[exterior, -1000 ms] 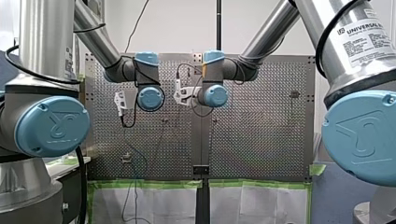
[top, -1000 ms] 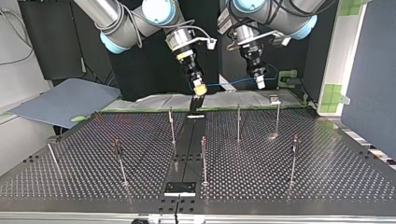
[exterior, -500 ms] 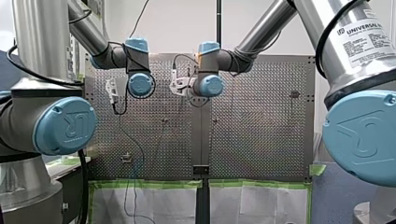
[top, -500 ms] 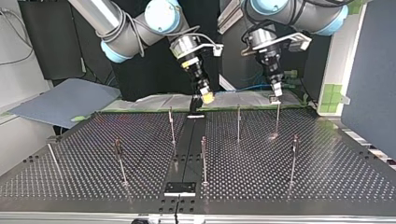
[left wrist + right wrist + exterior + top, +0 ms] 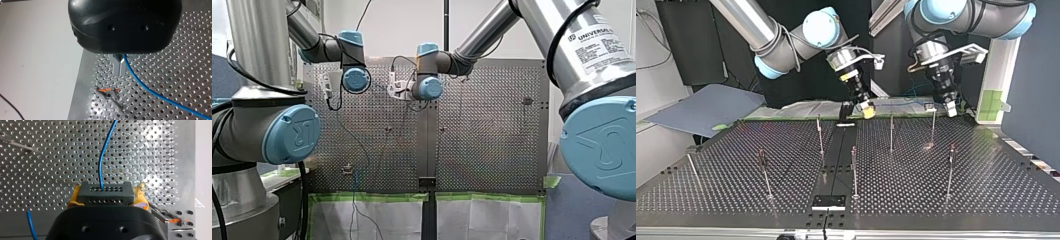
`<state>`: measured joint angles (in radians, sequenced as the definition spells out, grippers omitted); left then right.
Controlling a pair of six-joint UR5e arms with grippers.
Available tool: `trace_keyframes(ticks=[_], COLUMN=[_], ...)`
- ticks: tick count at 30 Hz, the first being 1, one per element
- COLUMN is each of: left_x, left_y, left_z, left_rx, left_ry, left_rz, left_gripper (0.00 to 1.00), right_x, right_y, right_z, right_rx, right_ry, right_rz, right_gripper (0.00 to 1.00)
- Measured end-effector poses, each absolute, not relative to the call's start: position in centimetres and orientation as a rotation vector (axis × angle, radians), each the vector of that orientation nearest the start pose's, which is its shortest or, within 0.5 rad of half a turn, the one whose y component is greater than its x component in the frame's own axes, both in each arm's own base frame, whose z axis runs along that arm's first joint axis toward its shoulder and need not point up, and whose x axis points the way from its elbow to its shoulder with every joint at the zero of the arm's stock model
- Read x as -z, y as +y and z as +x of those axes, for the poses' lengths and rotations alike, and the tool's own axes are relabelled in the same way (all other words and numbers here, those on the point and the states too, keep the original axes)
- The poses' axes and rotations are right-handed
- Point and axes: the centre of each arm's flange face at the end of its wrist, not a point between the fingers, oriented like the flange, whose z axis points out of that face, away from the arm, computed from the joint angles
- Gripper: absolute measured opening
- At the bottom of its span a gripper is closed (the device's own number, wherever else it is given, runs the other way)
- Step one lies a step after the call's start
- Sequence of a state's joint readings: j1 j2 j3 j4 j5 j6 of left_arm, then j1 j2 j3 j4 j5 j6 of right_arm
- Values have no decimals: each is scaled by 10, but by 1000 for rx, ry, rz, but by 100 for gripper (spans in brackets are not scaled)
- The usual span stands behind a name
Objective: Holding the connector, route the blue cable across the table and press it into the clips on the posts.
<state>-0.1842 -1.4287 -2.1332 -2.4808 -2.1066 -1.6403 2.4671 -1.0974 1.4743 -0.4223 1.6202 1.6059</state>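
In the right wrist view my right gripper is shut on a black connector between its yellow pads. The blue cable leaves the connector and runs ahead over the perforated table. In the left wrist view my left gripper has its metal fingers shut on the blue cable, which trails away beside them. A post with an orange clip stands just under it. In the top view my left gripper hangs beside the back right clip post, and my right gripper is near the middle rail.
Several thin posts stand on the perforated table, among them one between the grippers and one at the rail's other side. A black rail runs down the middle. Another orange clip lies beside my right gripper.
Both arms have swung toward the top view's right. My left gripper has passed over the back right clip post with the cable. My right gripper followed with the connector.
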Motion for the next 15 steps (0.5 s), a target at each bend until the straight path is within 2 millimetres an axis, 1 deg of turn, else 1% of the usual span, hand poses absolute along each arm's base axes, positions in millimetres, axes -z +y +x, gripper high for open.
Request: trace_keyframes(ticks=[4,7,10,15], left_x=[-341,-337,-338,-339], left_y=[-154,-153,-150,-143], left_z=[396,406,412,418], left_rx=[-133,-120,-115,-120], left_ry=[1312,1308,1300,1294], left_rz=[-372,-370,-372,-379], left_gripper=[0,0,0,0], right_x=[-298,-299,-304,-315], right_y=[-318,-321,-324,-331], right_z=[604,609,613,617], right_rx=[2518,2505,2499,2505], right_ry=[968,965,965,967], right_rz=[-2421,-2428,-2431,-2426], right_gripper=[0,0,0,0])
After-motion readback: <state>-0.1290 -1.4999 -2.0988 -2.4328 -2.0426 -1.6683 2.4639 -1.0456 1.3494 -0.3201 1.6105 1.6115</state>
